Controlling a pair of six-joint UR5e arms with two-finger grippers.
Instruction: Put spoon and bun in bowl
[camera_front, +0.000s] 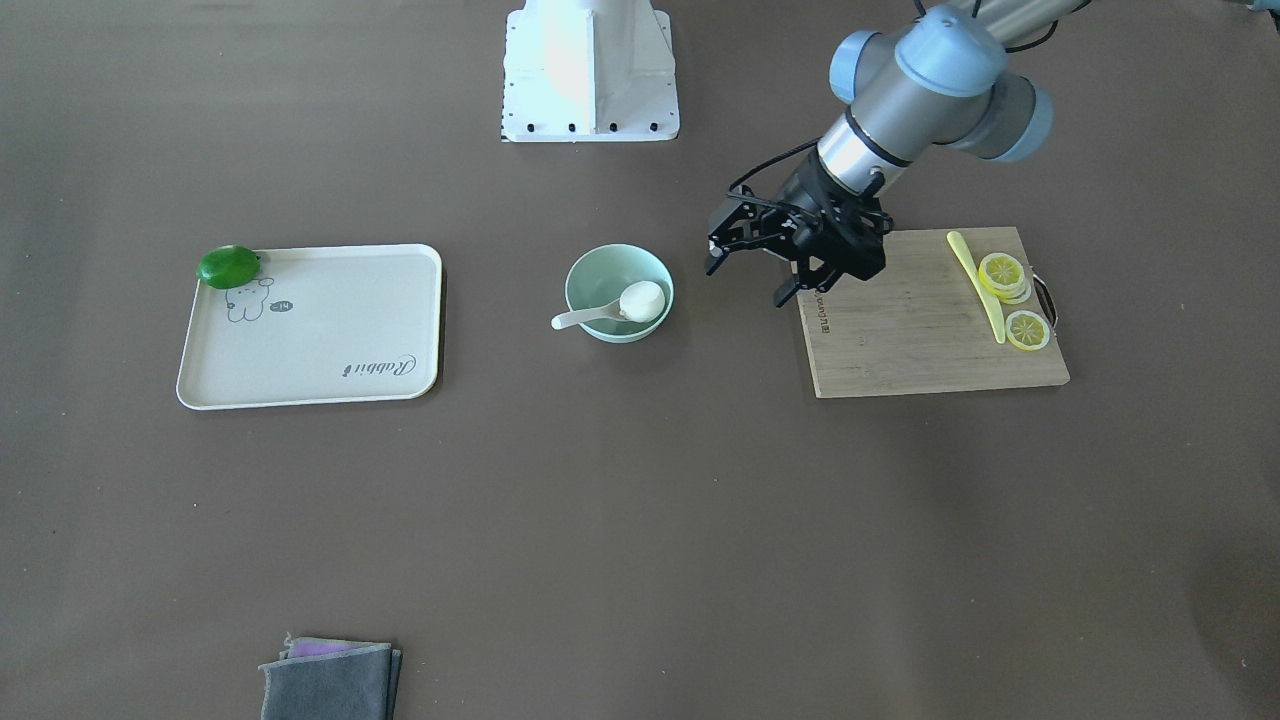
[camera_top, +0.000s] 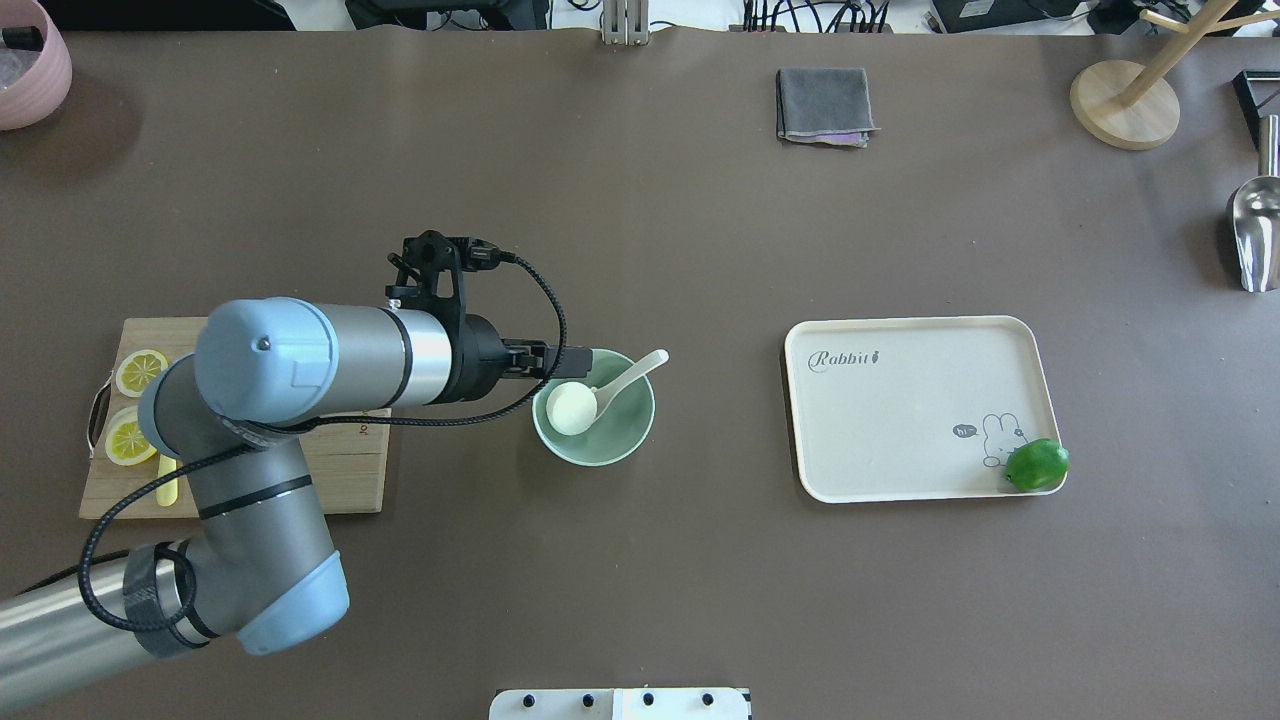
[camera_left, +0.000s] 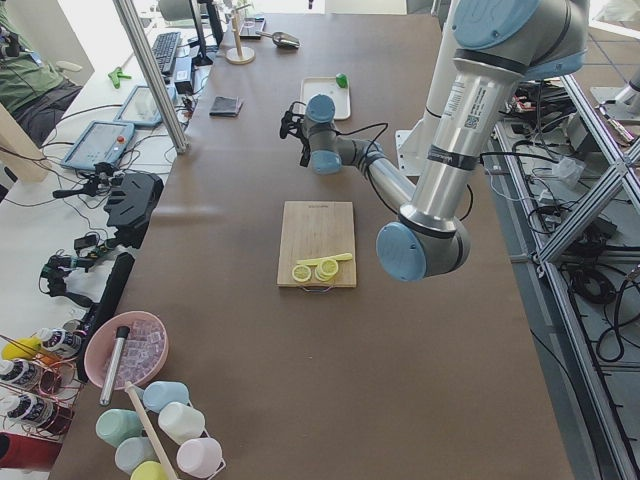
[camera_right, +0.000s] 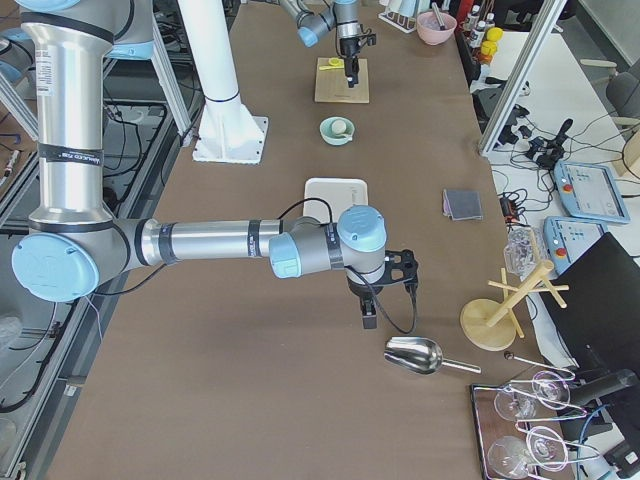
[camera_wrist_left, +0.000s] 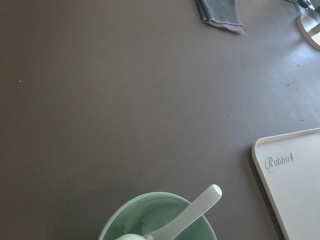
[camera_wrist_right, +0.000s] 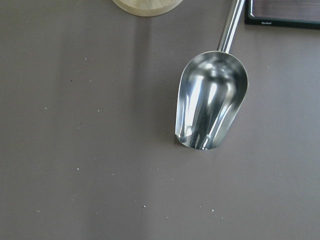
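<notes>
The pale mint-green bowl (camera_front: 608, 272) stands at the table's middle. The white bun (camera_front: 643, 300) lies inside it. The white spoon (camera_front: 585, 317) rests in the bowl with its scoop against the bun and its handle out over the rim. In the overhead view the bowl (camera_top: 612, 440), bun (camera_top: 571, 408) and spoon (camera_top: 632, 374) show the same. My left gripper (camera_front: 747, 284) is open and empty, just beside the bowl, over the edge of the cutting board. The left wrist view shows the bowl (camera_wrist_left: 150, 212) and the spoon handle (camera_wrist_left: 199, 207). My right gripper (camera_right: 367, 315) shows only in the exterior right view; I cannot tell its state.
A cream tray (camera_top: 900, 420) with a green lime (camera_top: 1037, 465) on its corner lies right of the bowl. A wooden cutting board (camera_front: 900, 330) holds lemon slices (camera_front: 1003, 275) and a yellow knife (camera_front: 978, 285). A folded grey cloth (camera_top: 824, 105), a metal scoop (camera_wrist_right: 212, 105) and a wooden stand (camera_top: 1125, 100) lie farther off.
</notes>
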